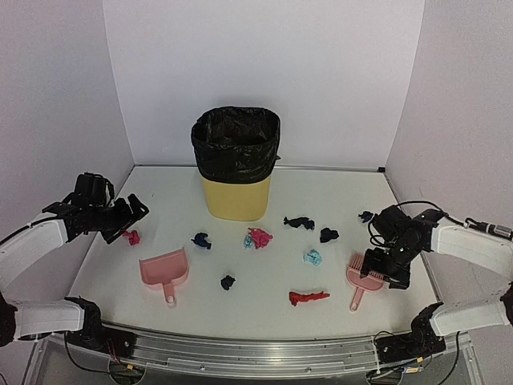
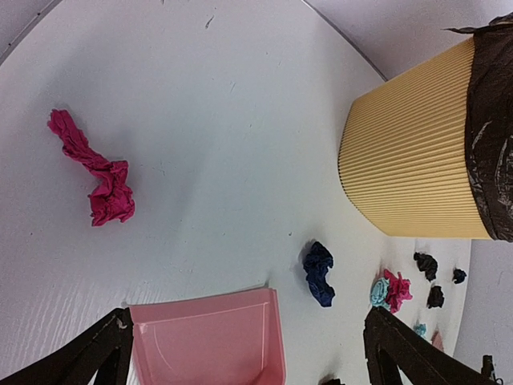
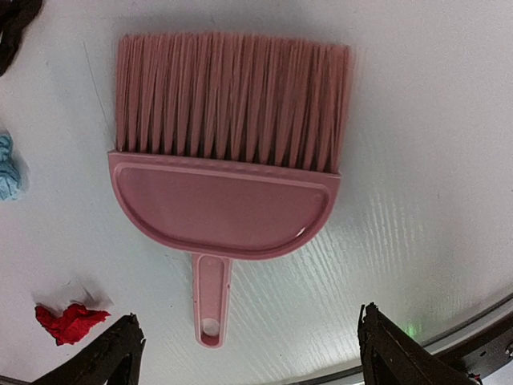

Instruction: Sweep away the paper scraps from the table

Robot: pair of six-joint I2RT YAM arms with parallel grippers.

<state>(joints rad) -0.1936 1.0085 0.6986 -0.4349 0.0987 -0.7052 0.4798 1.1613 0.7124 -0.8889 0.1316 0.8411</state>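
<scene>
White walls (image 1: 264, 64) close in the table (image 1: 345, 192) on three sides, and a metal rail (image 1: 264, 353) runs along its front edge. A yellow bin (image 1: 236, 192) with a black liner (image 1: 236, 136) stands near the middle of the back edge. The paper scraps (image 1: 259, 237) lie scattered across the middle of the table, from a magenta scrap (image 1: 131, 237) near the left edge to a dark scrap (image 1: 365, 216) near the right edge. A red scrap (image 1: 309, 297) lies closest to the front edge. A pink dustpan (image 1: 164, 271) rests toward the front left corner, and a pink brush (image 3: 224, 200) lies flat toward the front right corner. The left gripper (image 1: 136, 208) hangs by the left edge, just beside the magenta scrap, with its jaws wide apart and empty. The right gripper (image 1: 386, 271) hangs over the brush, its jaws spread wide and holding nothing.
</scene>
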